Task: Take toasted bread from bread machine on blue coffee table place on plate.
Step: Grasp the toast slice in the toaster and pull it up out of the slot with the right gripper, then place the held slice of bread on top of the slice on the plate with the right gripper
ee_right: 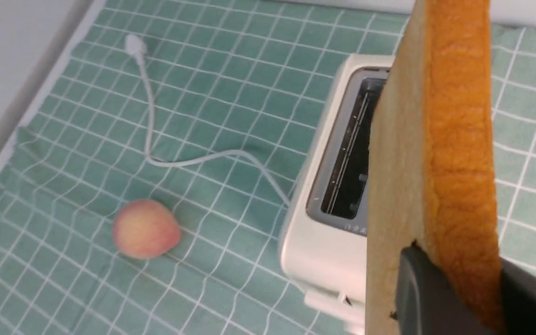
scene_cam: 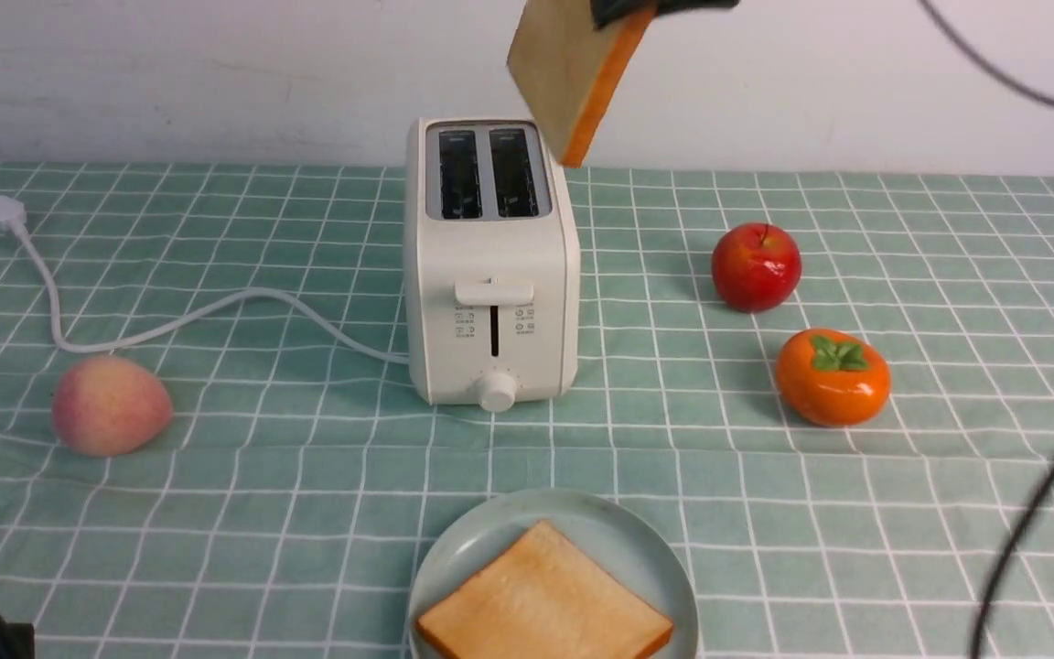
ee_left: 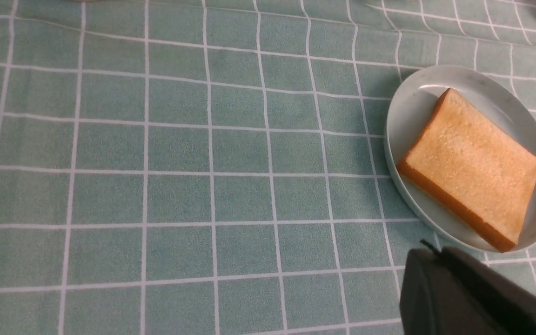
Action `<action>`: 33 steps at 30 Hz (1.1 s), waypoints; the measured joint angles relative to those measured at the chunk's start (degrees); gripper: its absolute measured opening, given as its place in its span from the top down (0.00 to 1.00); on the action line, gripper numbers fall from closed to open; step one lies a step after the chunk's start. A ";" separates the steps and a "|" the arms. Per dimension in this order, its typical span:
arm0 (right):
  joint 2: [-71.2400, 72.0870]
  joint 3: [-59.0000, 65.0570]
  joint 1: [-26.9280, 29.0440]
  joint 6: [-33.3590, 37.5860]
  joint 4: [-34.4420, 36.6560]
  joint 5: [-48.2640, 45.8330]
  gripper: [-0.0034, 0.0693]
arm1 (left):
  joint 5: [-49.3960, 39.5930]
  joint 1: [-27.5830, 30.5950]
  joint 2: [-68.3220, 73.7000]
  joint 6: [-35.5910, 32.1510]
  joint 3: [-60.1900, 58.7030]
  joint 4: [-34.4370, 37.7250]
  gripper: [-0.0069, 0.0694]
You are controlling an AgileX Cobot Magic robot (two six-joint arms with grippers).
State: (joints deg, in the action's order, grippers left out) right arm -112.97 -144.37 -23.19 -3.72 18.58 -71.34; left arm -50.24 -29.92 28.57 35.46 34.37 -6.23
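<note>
The blue coffee table (scene_cam: 216,549) has the bread machine (scene_cam: 490,302) in its middle. The plate (scene_cam: 582,520) sits near the front, with one toast slice (scene_cam: 541,604) flat on it. The right gripper (ee_right: 463,298) pinches the second slice (scene_cam: 564,73) high over the bread machine. The left gripper (ee_left: 458,298) is closed tight near the plate.

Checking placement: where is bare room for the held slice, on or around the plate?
For the held slice, plate is bare only along its far side; a slice covers the rest. Open cloth lies between toaster and plate, and between peach and plate. Apple and persimmon crowd the right.
</note>
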 joint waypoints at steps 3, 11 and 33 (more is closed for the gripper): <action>5.36 0.72 0.00 1.50 0.07 -0.86 0.83 | -0.03 0.00 0.00 0.00 0.00 -0.05 0.93; 22.46 25.46 0.00 3.72 2.58 -1.28 0.83 | -0.31 0.00 0.00 0.00 0.00 -0.70 0.93; 11.68 66.47 -0.77 26.13 29.45 1.75 0.82 | -1.47 0.00 0.00 -0.17 -0.06 0.90 0.93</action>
State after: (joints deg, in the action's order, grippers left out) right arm -101.29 -77.90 -23.96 22.41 48.02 -69.59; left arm -51.70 -29.92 28.57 35.30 34.31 -5.33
